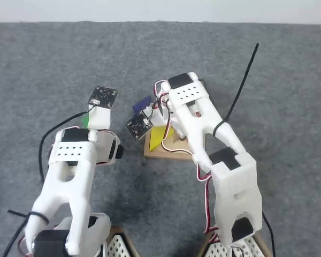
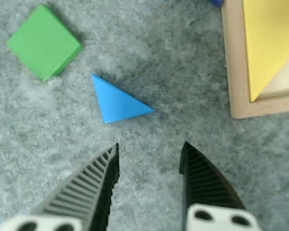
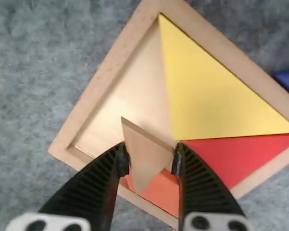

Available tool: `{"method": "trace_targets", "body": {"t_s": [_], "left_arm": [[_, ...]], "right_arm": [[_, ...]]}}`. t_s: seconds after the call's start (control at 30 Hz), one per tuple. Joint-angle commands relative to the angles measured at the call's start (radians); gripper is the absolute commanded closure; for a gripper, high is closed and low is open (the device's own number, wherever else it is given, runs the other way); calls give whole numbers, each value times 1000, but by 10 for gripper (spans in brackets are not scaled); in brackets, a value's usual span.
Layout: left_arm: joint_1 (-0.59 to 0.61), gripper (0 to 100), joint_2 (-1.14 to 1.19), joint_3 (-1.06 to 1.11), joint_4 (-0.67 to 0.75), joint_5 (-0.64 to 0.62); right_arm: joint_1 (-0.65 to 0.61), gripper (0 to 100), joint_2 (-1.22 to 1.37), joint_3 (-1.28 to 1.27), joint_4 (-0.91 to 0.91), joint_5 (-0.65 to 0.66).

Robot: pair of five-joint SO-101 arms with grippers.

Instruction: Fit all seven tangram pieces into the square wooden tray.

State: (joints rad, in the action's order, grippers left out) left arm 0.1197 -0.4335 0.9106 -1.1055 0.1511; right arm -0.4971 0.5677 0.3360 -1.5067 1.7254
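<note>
We see a grey, felt-like mat [image 1: 48, 64] spread underneath everything, its nap coarse and mottled in the close views. Beyond its far edge runs a pale, plain strip [image 1: 150, 9]; whether wall or bare surface, we cannot tell. The light falls evenly, with soft, short shadows.

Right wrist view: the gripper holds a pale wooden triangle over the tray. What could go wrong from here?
1. The wooden triangle in the right gripper seems to overlap the orange piece; released so, it may rest on top instead of lying flat in the tray.
2. It is pinched only at two edges, so it might twist when lowered.
3. It could nudge the red triangle beside it.
</note>
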Motion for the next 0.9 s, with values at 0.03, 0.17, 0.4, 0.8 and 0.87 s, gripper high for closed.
{"method": "trace_targets", "body": {"t_s": [0.03, 0.17, 0.4, 0.8, 0.87], "left_arm": [[-2, 805, -37, -5, 18, 0], [-2, 805, -37, -5, 18, 0], [-3, 805, -37, 2, 20, 0], [-3, 805, -37, 2, 25, 0], [-3, 805, -37, 2, 25, 0]], "right_arm": [[-12, 860, -2, 52, -15, 55], [-13, 791, -4, 52, -12, 63], [1, 742, -10, 78, -7, 61], [33, 796, -62, 249, -62, -589], [33, 848, -104, 244, -79, -660]]}}
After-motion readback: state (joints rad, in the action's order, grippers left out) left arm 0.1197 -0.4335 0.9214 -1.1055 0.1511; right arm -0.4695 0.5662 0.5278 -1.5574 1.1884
